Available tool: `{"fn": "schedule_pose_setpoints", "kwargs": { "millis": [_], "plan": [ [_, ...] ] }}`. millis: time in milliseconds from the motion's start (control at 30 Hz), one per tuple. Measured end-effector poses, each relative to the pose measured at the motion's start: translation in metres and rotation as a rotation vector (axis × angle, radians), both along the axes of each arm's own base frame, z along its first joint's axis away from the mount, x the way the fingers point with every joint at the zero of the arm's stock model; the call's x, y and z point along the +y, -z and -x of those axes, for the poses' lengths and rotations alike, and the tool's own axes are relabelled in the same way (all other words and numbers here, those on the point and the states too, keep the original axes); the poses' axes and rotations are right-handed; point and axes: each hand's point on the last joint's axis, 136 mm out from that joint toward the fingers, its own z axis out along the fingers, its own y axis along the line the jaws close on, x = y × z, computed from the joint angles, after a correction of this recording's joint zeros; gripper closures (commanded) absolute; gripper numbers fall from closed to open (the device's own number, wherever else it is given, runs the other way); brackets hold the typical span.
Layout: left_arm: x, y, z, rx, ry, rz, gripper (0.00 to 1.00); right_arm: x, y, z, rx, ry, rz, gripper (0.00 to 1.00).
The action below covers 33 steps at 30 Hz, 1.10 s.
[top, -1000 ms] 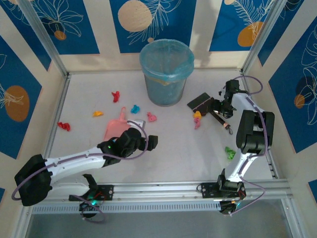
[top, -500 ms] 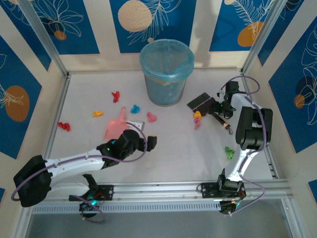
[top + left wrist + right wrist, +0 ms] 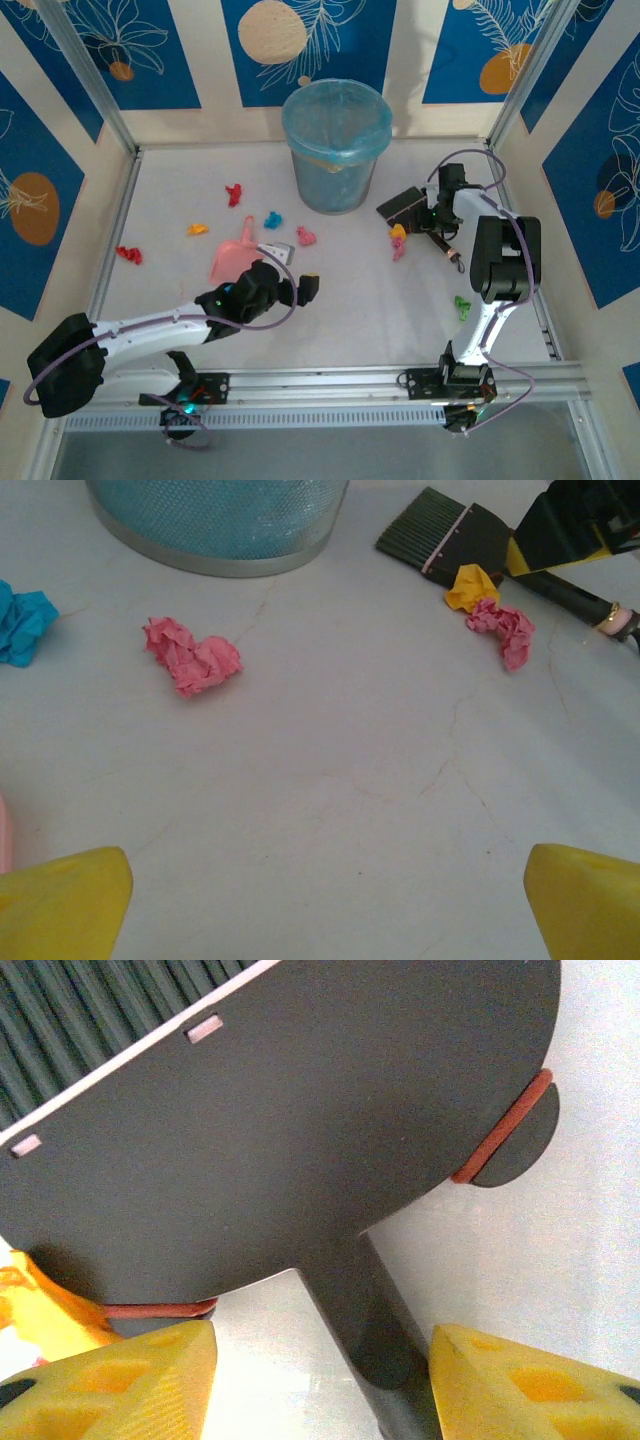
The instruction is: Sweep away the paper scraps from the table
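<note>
Pale desk (image 3: 360, 310) between blue-patterned walls: paper scraps (image 3: 128, 254) lie scattered across it, some near the pink dustpan (image 3: 232, 258). Left end effector (image 3: 320, 900) gapes wide, holding nothing. The blue-lined bin (image 3: 335, 185) stands behind, contents unclear. Right end effector (image 3: 322, 1380) straddles the brush (image 3: 300, 1130) handle; I cannot tell whether it grips.

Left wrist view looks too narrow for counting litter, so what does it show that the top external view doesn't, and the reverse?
The left wrist view adds hairline cracks in the pale matte table and the individual bristles of the flat black brush. The top external view adds a red paper wad, another red wad, an orange wad, a green wad and most of the pink plastic dustpan. Both share the round blue waste bin, a pink wad, a blue wad, and a yellow wad beside the brush.
</note>
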Motion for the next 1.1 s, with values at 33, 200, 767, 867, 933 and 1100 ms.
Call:
{"fn": "schedule_pose_setpoints", "kwargs": {
  "millis": [33,200,767,867,933,1100],
  "plan": [
    [-0.001,0.0,0.0,0.0,0.003,0.003,0.0,-0.001,0.002,0.001,0.001,0.001,0.003,0.41],
    [-0.003,-0.001,0.002,0.004,0.015,0.01,0.0,-0.007,0.012,0.01,0.012,0.02,0.003,0.39],
    [-0.003,-0.005,0.003,0.001,0.021,0.026,0.0,-0.003,0.016,0.034,0.046,0.116,0.099,0.41],
    [-0.003,-0.005,0.003,0.001,0.021,0.026,0.0,-0.001,0.021,0.035,0.058,0.121,0.107,0.42],
    [-0.003,-0.004,0.003,0.002,0.022,0.025,0.0,0.0,0.021,0.035,0.056,0.123,0.11,0.44],
    [-0.004,-0.004,0.004,0.004,0.024,0.025,0.0,0.008,0.021,0.034,0.048,0.116,0.116,0.55]
  ]
}}
